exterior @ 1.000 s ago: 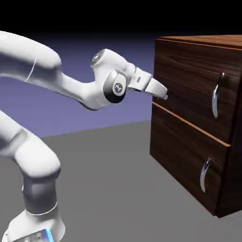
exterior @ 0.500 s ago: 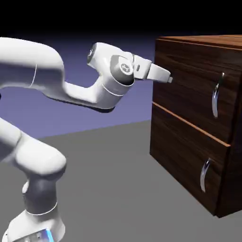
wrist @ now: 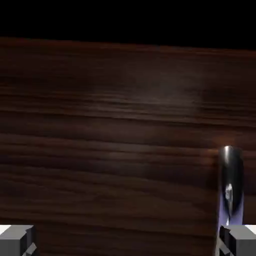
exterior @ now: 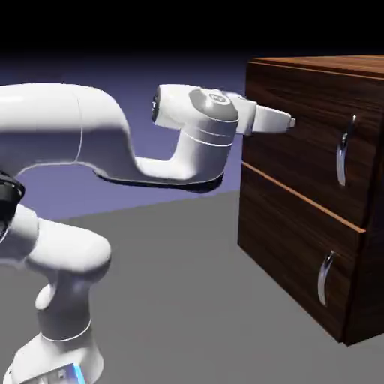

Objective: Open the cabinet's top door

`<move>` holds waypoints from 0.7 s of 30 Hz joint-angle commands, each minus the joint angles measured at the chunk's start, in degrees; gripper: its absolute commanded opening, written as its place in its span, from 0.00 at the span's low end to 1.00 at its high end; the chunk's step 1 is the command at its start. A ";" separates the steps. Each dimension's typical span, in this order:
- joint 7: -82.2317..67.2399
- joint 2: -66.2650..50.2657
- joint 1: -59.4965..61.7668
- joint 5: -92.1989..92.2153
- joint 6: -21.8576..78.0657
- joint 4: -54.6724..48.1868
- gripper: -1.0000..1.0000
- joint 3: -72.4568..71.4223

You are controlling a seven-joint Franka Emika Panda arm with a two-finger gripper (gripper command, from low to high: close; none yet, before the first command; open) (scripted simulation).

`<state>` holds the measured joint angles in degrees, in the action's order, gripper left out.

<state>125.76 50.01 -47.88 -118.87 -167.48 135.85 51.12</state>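
Walnut top door (exterior: 300, 135) shut; open claw (exterior: 289, 122) faces it.

A flat grey table (exterior: 180, 300) fills the lower part of the exterior view, running from the near edge back to a straight far edge. Its surface is plain and matte. Behind it rises a plain blue-violet backdrop (exterior: 142, 82), brightest in the middle of the scene and fading to black toward the top. The black band (exterior: 112, 22) spans the whole upper edge from left to right. In the hand view, a similar black strip (wrist: 128, 20) runs across the top.
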 commanded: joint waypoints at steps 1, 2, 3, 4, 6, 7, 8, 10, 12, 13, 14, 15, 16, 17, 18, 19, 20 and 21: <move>1.75 0.36 -0.99 -2.50 0.14 -0.53 0.50 1.07; 3.50 0.73 -1.98 -4.99 0.27 -1.06 0.50 2.14; 5.24 1.09 -2.97 -7.48 0.41 -1.58 0.50 3.22; 6.99 1.46 -3.96 -9.97 0.55 -2.11 0.50 4.29; 10.48 2.18 -5.94 -14.96 0.82 -3.16 0.50 6.43; 12.23 2.55 -6.93 -17.45 0.96 -3.69 0.50 7.50; 13.97 2.91 -7.92 -19.94 1.09 -4.22 0.50 8.57; 17.47 3.64 -9.90 -24.93 1.37 -5.27 0.50 10.72; 20.96 4.37 -11.88 -29.91 1.64 -6.33 0.50 12.86; 22.71 4.73 -12.86 -32.40 1.78 -6.86 0.50 13.93; 24.45 5.09 -13.85 -34.89 1.91 -7.38 0.50 15.00; 26.20 5.46 -14.84 -37.39 2.05 -7.91 0.50 16.08; 27.95 5.82 -15.83 -39.88 2.19 -8.44 0.50 17.15; 29.69 6.19 -16.82 -42.37 2.32 -8.97 0.50 18.22; 31.44 6.55 -17.81 -44.86 2.46 -9.49 0.50 19.29; 32.50 6.77 -18.41 -46.38 2.54 -9.81 0.50 19.94; 32.50 6.77 -18.41 -46.38 2.54 -9.81 0.50 19.94; 32.45 6.39 -20.60 -46.46 2.62 -11.59 0.50 21.21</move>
<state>158.21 56.41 -68.48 -165.33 -164.87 124.26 72.33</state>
